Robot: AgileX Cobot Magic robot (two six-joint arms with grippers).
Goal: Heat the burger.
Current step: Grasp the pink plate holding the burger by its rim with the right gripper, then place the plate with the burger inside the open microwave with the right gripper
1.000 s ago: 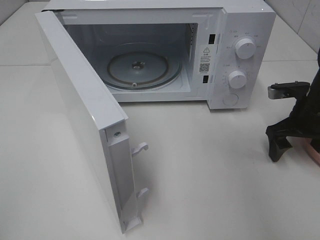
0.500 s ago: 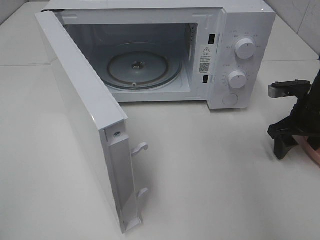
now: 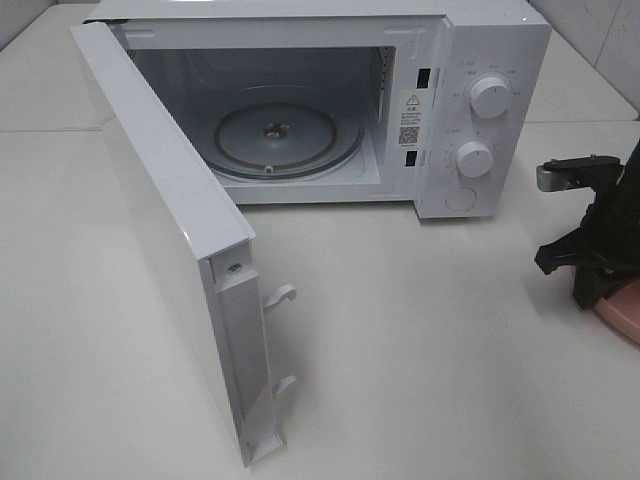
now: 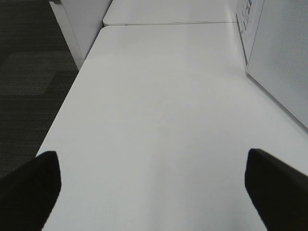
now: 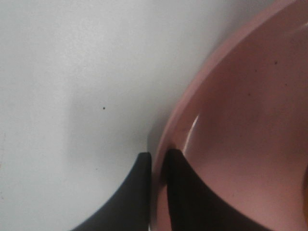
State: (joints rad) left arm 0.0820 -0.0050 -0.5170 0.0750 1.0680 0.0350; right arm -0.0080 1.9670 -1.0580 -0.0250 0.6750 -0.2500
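The burger is out of view but for a sliver at the right edge of the right wrist view. A pink plate (image 3: 622, 308) lies at the table's right edge, cut off by the frame. My right gripper (image 3: 590, 288) is shut on the plate's rim (image 5: 169, 130), one black finger outside it and one inside, as the right wrist view shows. The white microwave (image 3: 480, 110) stands at the back with its door (image 3: 170, 220) swung wide open toward the front left and its glass turntable (image 3: 285, 138) bare. My left gripper (image 4: 154, 192) is open over bare table, out of the high view.
The open door juts far forward across the left half of the table, with its latch hooks (image 3: 282, 296) pointing right. In the left wrist view, the table edge (image 4: 67, 106) drops off to dark floor and the microwave's side (image 4: 284, 62) stands close by.
My right gripper has closed from wide open onto the pink plate's rim and shifted slightly right. More of the plate now shows. The left arm and microwave have not moved.
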